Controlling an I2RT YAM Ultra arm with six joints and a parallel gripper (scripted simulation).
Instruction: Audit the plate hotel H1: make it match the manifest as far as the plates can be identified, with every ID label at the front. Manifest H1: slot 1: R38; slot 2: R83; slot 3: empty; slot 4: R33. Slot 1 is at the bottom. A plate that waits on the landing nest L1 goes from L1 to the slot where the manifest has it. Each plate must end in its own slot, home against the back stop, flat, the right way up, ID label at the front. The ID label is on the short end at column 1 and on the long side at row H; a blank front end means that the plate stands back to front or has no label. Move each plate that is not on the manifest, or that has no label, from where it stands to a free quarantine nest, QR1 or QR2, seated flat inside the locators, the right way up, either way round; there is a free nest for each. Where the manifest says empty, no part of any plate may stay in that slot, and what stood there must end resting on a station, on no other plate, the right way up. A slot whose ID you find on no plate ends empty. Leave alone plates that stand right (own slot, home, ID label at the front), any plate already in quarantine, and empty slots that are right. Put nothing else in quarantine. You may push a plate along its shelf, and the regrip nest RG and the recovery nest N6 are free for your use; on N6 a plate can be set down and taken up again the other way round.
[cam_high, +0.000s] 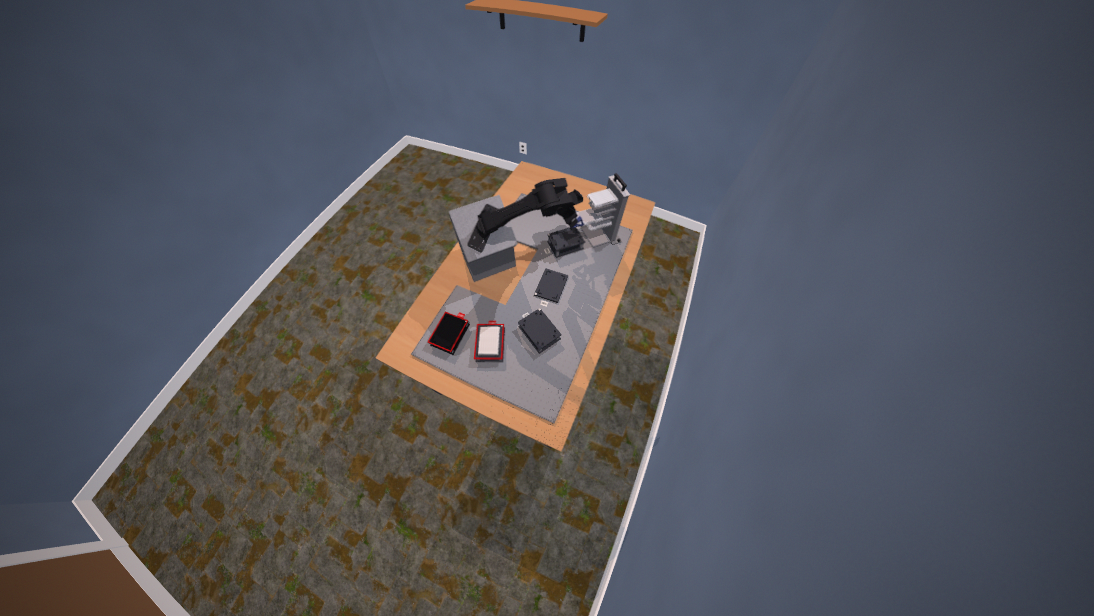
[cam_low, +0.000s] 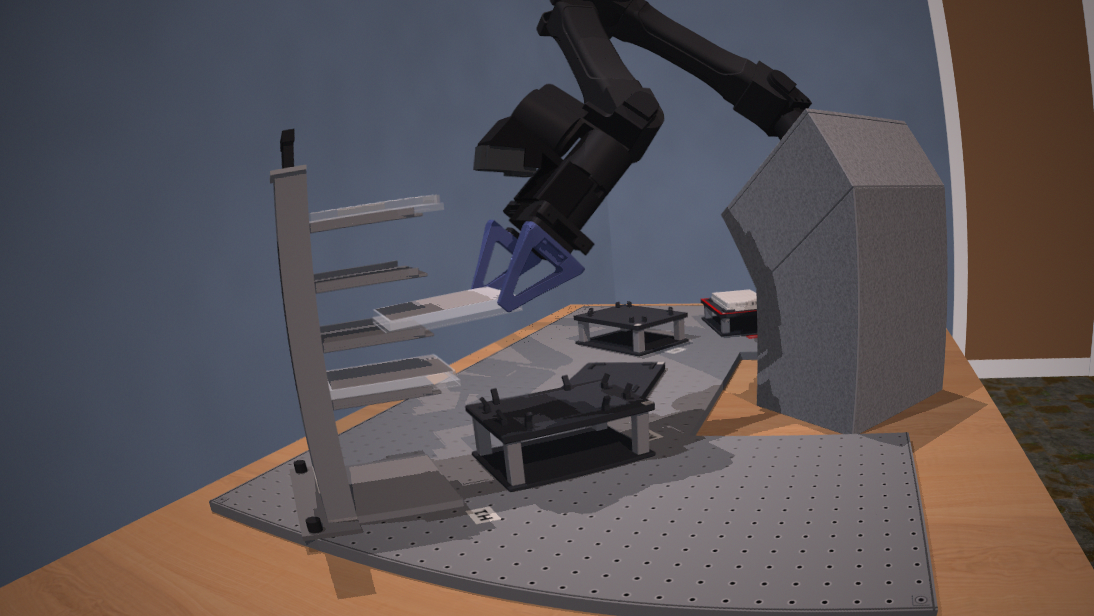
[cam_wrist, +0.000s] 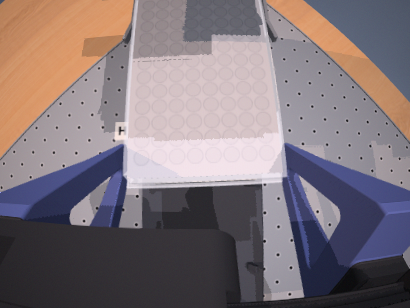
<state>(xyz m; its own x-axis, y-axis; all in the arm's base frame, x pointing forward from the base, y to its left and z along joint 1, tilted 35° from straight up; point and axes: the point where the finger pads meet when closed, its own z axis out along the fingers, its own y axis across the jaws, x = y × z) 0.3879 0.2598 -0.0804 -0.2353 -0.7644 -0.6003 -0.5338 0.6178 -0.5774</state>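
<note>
Gripper (cam_low: 511, 294) clamps clear plate (cam_low: 436, 312) (tilted) at hotel (cam_low: 294, 306); far end over slot 2.

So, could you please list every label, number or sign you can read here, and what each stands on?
"H1", seen mirrored: white tag on the perforated base plate, by the plate hotel.
"H", rest cut off: tag beside the held plate.
Small white tags near the nests: too small to read.

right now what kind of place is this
Most likely a lab automation bench: a plate hotel with stacked shelf slots, black plate nests bolted to a perforated breadboard, and a gripper shut on a clear microplate at the second slot.
</note>
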